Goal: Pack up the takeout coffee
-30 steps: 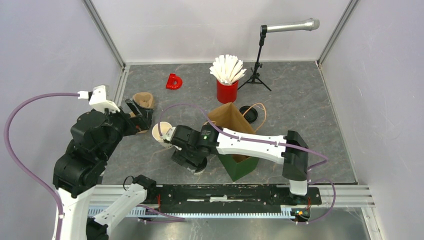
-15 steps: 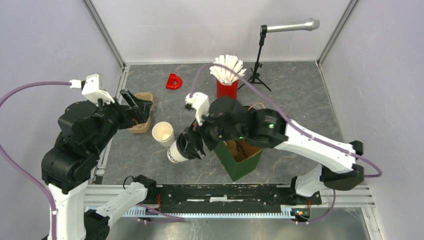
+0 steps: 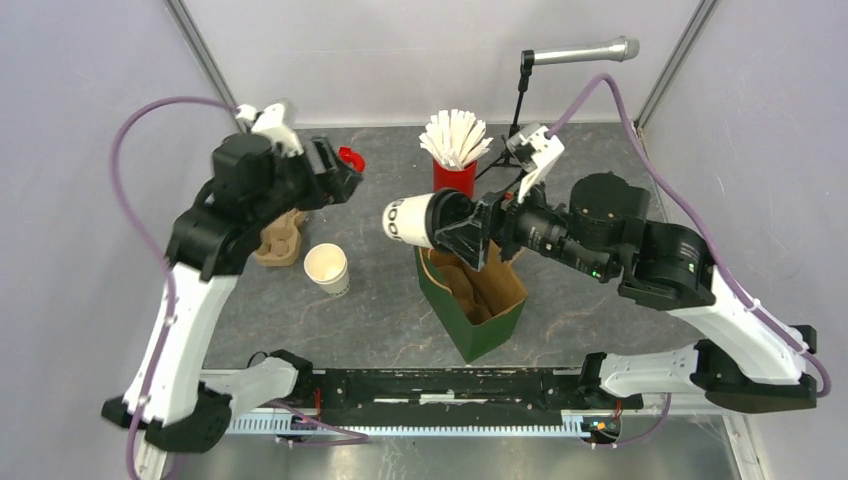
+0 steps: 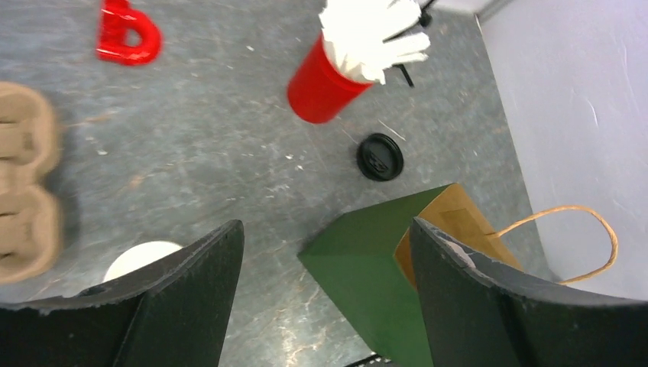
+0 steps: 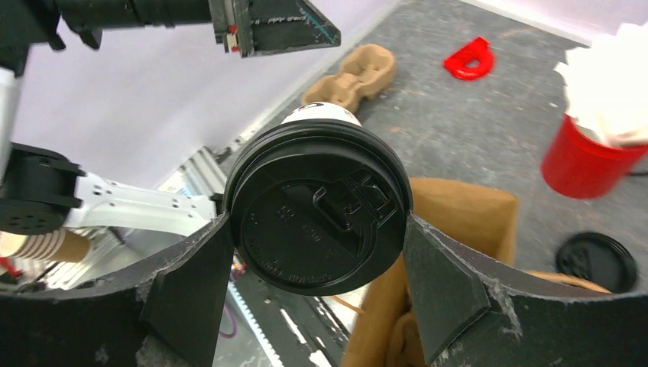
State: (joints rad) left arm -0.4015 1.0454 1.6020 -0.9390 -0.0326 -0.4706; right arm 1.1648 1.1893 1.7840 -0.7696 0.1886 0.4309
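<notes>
Lidded cup point(image 3: 408, 220) hangs in the air, tipped on its side and clenched in the right gripper point(image 3: 468, 228). The right wrist view shows its black lid point(image 5: 317, 218) facing the camera, with one finger pressed against each side of the rim. The white body points away from the arm, toward the left wall. Seen from above, the cup lies over the far-left corner of the green paper bag point(image 3: 470, 305), whose mouth stands open with the brown inside showing (how high above the bag it is, I cannot tell).

The open cup point(image 3: 327, 267) stands upright and lidless on the table point(image 3: 380, 320), well left of the bag and just beside the brown pulp carrier point(image 3: 280, 240). A loose lid point(image 4: 380, 156) lies flat on the table between the bag and the red cup point(image 4: 321, 88) of white sticks; in the top view the right arm hides it.

The left gripper point(image 3: 335, 180) is released, its fingers spread wide with nothing between them. It is held up over the far-left part of the table, near a red D-shaped piece point(image 4: 126, 34). A microphone stand point(image 3: 517, 110) sits at the back.
</notes>
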